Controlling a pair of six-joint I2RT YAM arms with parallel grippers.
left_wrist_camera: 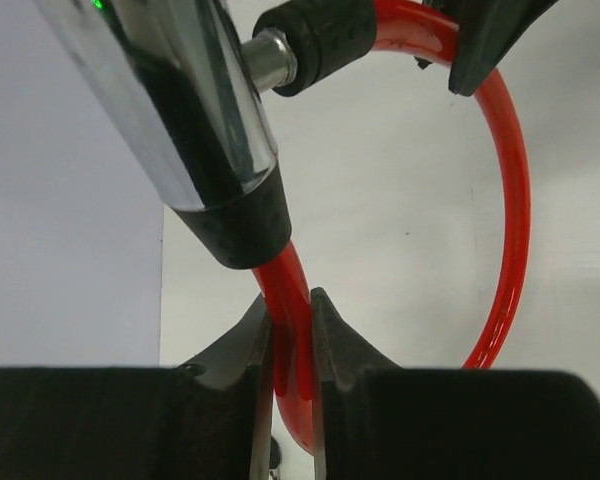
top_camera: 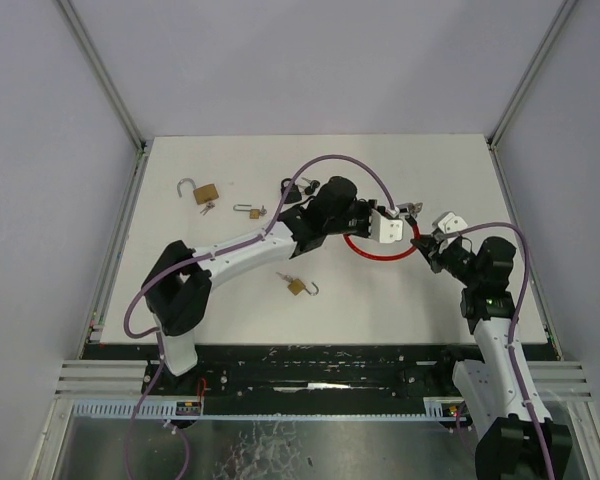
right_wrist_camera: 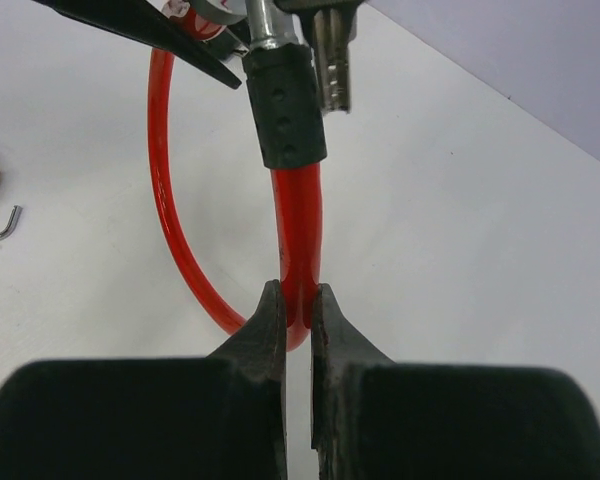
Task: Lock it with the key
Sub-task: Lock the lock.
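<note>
Seemingly midway: clamped on red cable (left_wrist_camera: pixel 515 200) with left gripper (left_wrist_camera: pixel 290 300) and right gripper (right_wrist_camera: pixel 297 292), pin end (left_wrist_camera: pixel 270 58) ahead at lock barrel (left_wrist_camera: pixel 180 100), awaiting turn of key (right_wrist_camera: pixel 335 50).

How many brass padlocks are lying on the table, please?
3. A far-left padlock, a small padlock to its right, and a near padlock on the near side of the left arm. The arms could hide more.
</note>
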